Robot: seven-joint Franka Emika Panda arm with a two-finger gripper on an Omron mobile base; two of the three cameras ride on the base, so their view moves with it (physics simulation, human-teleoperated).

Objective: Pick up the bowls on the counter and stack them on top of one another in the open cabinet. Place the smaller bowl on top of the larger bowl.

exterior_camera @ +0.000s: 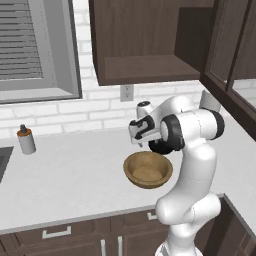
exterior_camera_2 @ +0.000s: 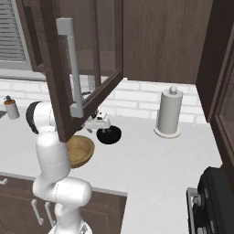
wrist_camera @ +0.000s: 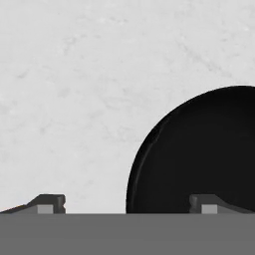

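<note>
Black and glossy, the smaller bowl point(wrist_camera: 199, 154) sits on the surface point(wrist_camera: 74, 89) just beside the larger bowl point(exterior_camera: 148, 169). Above it hangs the tool point(wrist_camera: 127, 204), fingers wide and empty. One finger should drop inside the near rim, one outside, then pinch.

No readable text, labels, brands or numbers anywhere. Checked the likely spots: soap bottle point(exterior_camera: 25, 140) has no label, paper towel roll point(exterior_camera_2: 169, 112) is plain, wall outlet point(exterior_camera: 126, 92) is unmarked, stove knobs point(exterior_camera_2: 195, 201) show no legible markings. Cabinet fronts and bench point(exterior_camera: 75, 175) are bare too.
</note>
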